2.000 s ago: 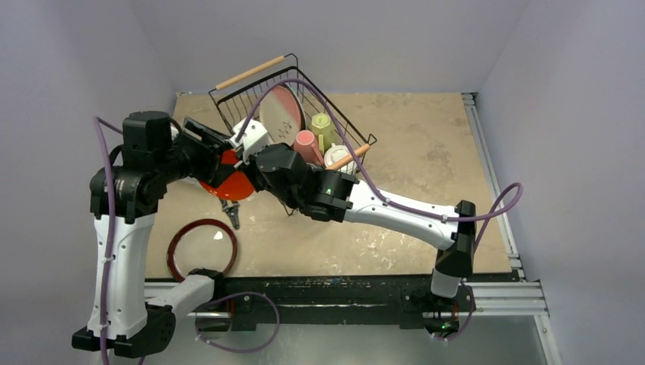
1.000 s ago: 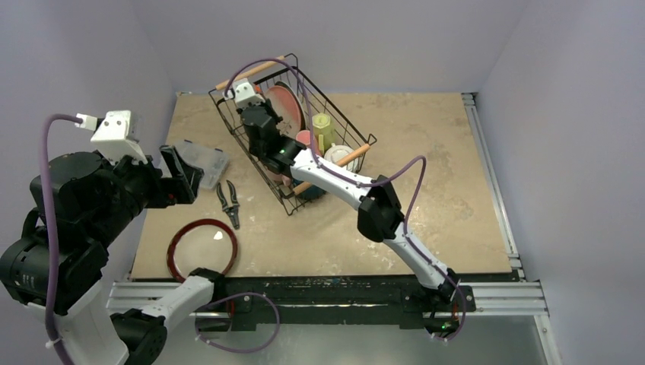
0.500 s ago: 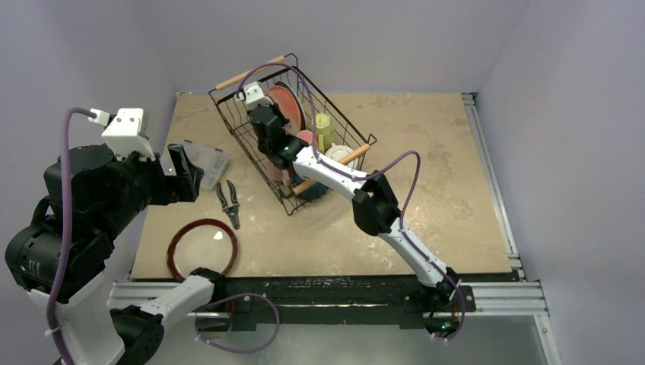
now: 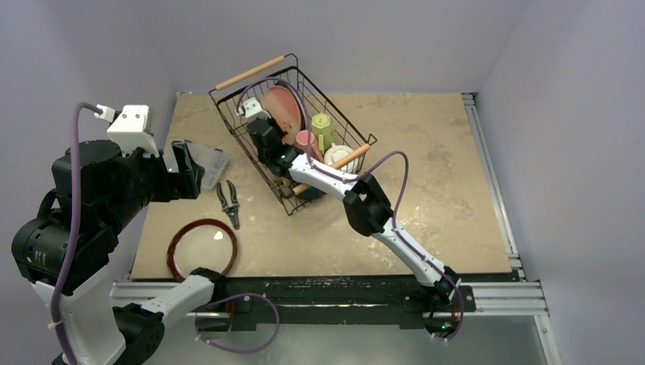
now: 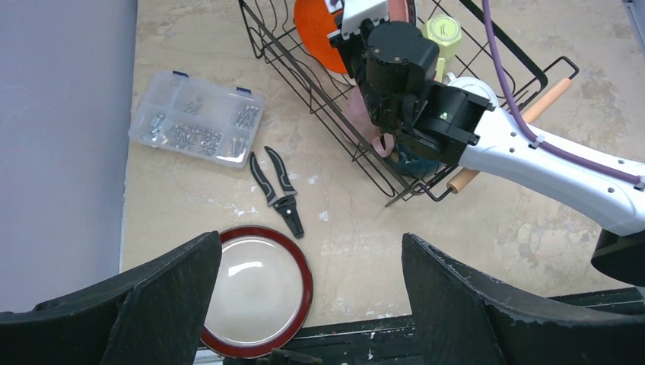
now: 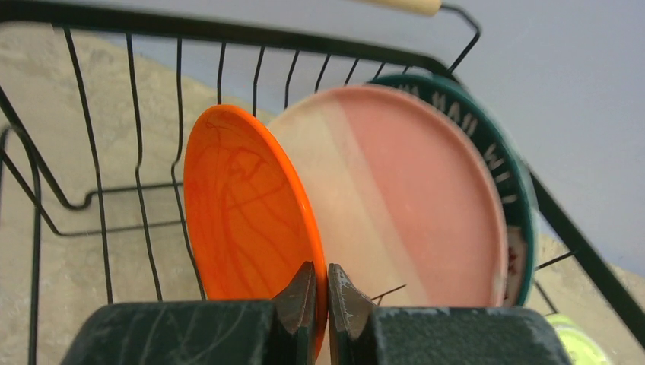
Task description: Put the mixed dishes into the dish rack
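The dish rack [image 4: 232, 114] is a large black wire basket with two light wooden bar handles. It sits askew at the far middle of the surface [image 4: 426, 167]. Three plates stand on edge in its far end, one behind the other: an orange plate [image 6: 243, 213] in front, a pink-white plate [image 6: 411, 205] leaning just behind it, and a teal-rimmed plate [image 6: 509, 182] at the back. Nearer the right handle are a yellow-green mug [image 4: 322, 125], a pink mug [image 4: 306, 143] and a white two-handled cup [image 4: 338, 156]. A teal bowl [image 5: 414, 161] shows low at the near corner, mostly hidden by the arm.

The right hand [image 6: 320, 274] reaches down into the rack, its fingers clenched on the rim of the orange plate, with a sliver of orange showing between them. The left hand [image 5: 310, 243] hovers high over the near left, its fingers spread wide and grasping nothing.

A dark red-rimmed plate [image 4: 202, 249] lies flat on the near left corner of the surface, outside the rack. Black pliers [image 4: 228, 201] lie just beyond it, and a clear plastic box [image 5: 196, 119] of small parts lies farther left.

The surface is a mottled beige board with pale scuffs, with metal rails [image 4: 494, 182] along its right side. Plain pale lilac walls enclose it on three sides.
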